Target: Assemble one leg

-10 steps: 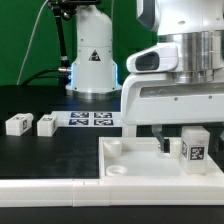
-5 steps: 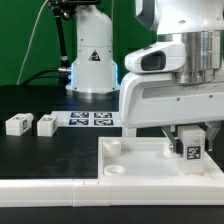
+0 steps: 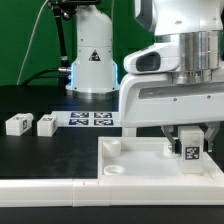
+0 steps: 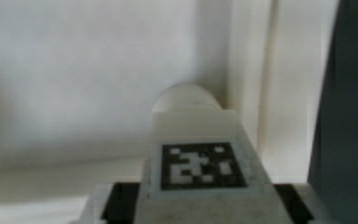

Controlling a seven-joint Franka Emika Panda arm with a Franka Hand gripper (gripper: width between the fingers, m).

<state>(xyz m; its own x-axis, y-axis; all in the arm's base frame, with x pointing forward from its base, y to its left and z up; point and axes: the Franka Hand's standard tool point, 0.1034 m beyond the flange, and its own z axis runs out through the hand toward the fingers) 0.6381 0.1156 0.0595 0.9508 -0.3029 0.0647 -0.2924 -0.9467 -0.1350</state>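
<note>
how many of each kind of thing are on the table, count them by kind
Small white legs with tags: 3, two loose at and, one in the gripper at
Large white tray piece: 1
Marker board: 1
Total: 5

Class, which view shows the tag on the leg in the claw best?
The wrist view: the tag faces the camera, large on the leg. The exterior view shows it small and angled, below the claw.
</note>
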